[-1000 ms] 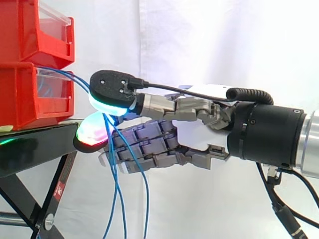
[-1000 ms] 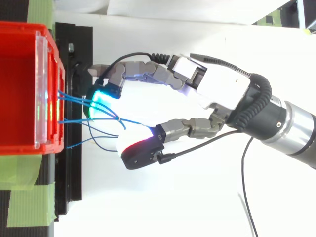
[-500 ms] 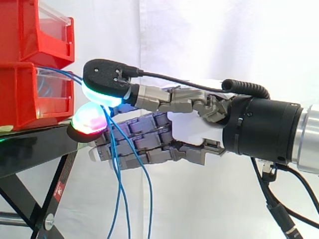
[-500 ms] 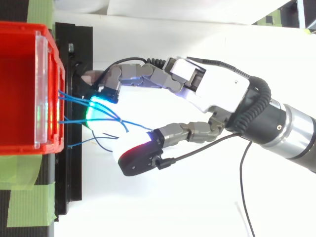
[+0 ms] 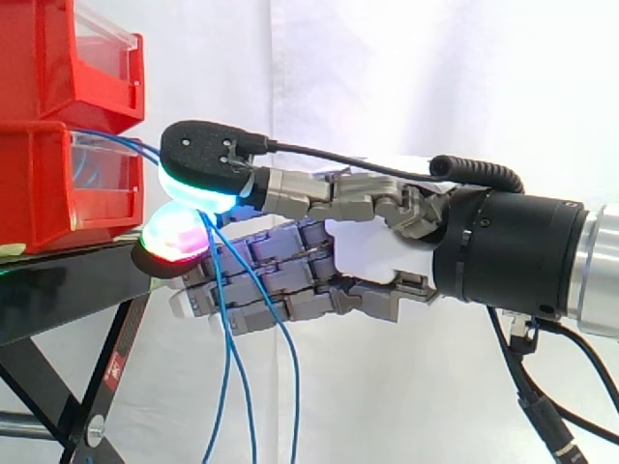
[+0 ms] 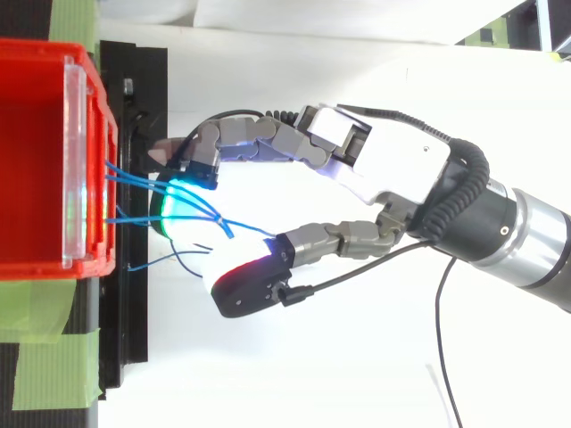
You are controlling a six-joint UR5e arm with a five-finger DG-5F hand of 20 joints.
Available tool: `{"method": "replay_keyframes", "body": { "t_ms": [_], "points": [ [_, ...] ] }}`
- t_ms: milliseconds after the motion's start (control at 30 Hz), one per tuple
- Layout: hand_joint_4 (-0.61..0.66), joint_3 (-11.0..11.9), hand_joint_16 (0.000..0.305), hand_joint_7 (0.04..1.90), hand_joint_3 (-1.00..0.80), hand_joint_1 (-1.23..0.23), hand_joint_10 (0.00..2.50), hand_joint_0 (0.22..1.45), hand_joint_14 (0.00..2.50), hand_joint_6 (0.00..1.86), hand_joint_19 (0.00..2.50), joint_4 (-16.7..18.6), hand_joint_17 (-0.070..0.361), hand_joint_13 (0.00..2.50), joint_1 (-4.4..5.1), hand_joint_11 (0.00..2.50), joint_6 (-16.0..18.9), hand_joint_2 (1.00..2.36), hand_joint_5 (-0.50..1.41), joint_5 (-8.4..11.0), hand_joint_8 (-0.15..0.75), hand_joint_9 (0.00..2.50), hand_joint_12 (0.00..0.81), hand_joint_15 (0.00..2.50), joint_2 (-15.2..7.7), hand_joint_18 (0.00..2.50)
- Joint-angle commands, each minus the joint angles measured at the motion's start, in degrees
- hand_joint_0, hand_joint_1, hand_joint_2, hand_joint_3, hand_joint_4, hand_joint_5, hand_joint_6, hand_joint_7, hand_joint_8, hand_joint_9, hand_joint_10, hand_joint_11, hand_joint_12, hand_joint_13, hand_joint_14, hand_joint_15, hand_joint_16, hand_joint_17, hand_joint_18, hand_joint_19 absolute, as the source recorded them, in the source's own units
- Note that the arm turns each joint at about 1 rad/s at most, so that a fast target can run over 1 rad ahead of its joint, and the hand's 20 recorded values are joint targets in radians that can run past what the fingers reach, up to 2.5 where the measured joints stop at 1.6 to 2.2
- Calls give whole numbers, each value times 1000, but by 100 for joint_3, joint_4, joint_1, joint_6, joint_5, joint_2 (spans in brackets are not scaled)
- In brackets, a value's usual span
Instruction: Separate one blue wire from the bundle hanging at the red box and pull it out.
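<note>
Here your robot hand [image 5: 372, 246] reaches level toward the red box [image 5: 44, 188], and you can tell that it grips blue wires. The blue wires [image 5: 230, 387] leave the box front, cross the hand's tip and hang straight down. Your pull probably has to run back along the arm, away from the box.

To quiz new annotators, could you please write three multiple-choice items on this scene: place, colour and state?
1. The blue wires leave: A the lower red bin's front; B the curtain; C the floor.
2. The stand is: A white; B black; C yellow.
3. The pads of the hand are: A flat on the stand; B far from the wires; C closed around wires.
A: they run out of the bin's front. B: its top and legs are black. C: wires pass between pads set close.
</note>
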Motion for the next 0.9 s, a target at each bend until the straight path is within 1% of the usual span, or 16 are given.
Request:
{"method": "replay_keyframes", "body": {
  "t_ms": [0,233,367,467,600,733,867],
  "points": [
    [304,0,58,1203,-439,-679,5,595,10,532,319,24,131,475,6,189,0,1005,-123,1,334,487,409,282,0,457],
    [314,0,58,1234,-438,-667,5,586,10,505,334,24,131,484,-21,198,9,1005,-119,115,337,496,411,293,0,469],
    [314,0,58,1239,-441,-661,5,583,10,500,337,-3,131,491,-47,198,62,1005,-119,124,338,498,414,294,0,477],
    [315,0,58,1239,-438,-657,5,582,10,500,346,-12,131,493,-65,198,176,1006,-119,124,338,498,415,297,0,483],
    [317,0,58,1236,-436,-655,5,581,10,500,355,-29,131,501,-73,199,352,1006,-119,124,339,499,415,303,0,491],
    [314,0,58,1246,-437,-653,5,582,11,505,360,-73,130,511,-73,203,422,1005,-118,115,339,504,411,310,0,499],
    [306,0,57,1212,-425,-669,5,597,12,536,360,-135,129,524,-73,201,475,1007,-122,115,337,509,413,310,0,514]
  ]
}}
